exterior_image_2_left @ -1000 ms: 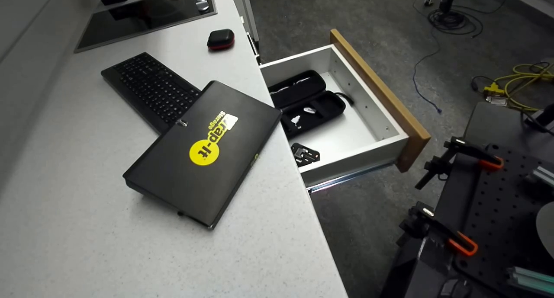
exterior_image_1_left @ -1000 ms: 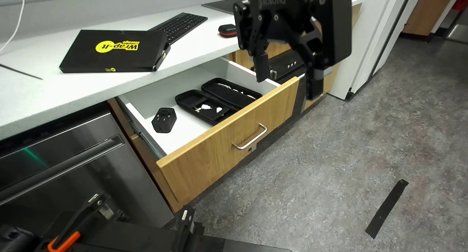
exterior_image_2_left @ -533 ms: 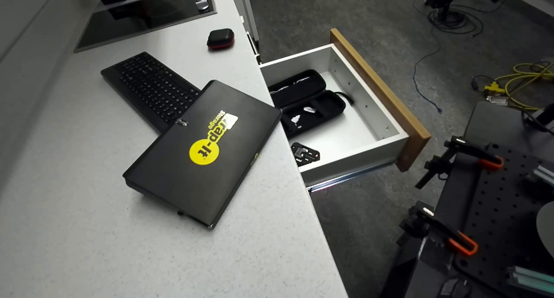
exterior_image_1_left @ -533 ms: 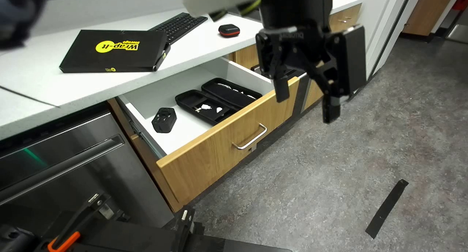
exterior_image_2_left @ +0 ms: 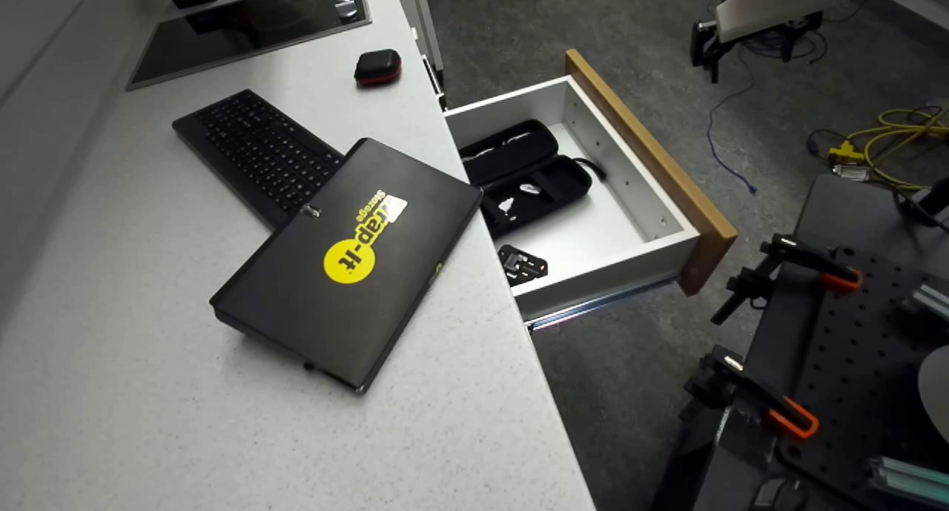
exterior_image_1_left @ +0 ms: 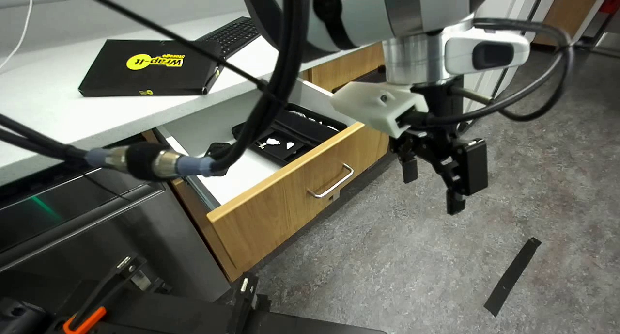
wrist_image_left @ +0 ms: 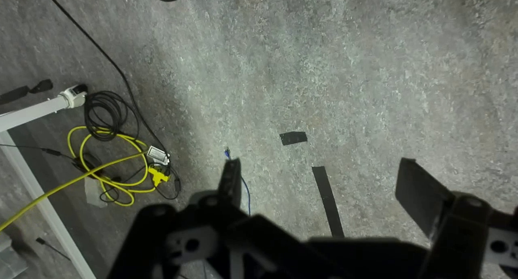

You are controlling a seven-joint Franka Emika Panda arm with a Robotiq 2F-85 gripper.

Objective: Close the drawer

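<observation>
The drawer [exterior_image_1_left: 286, 193] is pulled out under the counter, with a wooden front and a silver handle [exterior_image_1_left: 334, 183]. Its wooden front edge also shows in an exterior view [exterior_image_2_left: 652, 151]. Inside are an open black case [exterior_image_2_left: 530, 173] and a black adapter [exterior_image_2_left: 523, 265]. My gripper [exterior_image_1_left: 432, 188] is open and empty, right of the drawer front in that view and apart from it. It also appears at the top right in an exterior view [exterior_image_2_left: 751, 64]. In the wrist view, the open fingers [wrist_image_left: 319, 163] have only floor between and beyond them; the drawer is out of view there.
The white counter [exterior_image_2_left: 148, 392] holds a black box [exterior_image_2_left: 348, 266], a keyboard [exterior_image_2_left: 259, 151] and a small black-red case [exterior_image_2_left: 378, 67]. A black table with clamps [exterior_image_2_left: 793, 414] stands facing the drawer. Yellow cable [wrist_image_left: 117, 182] and black tape [wrist_image_left: 327, 200] lie on the floor.
My gripper has moved down and to the right in an exterior view, from overlapping the drawer's far end to over the floor. The arm has swung into view. The drawer has not moved.
</observation>
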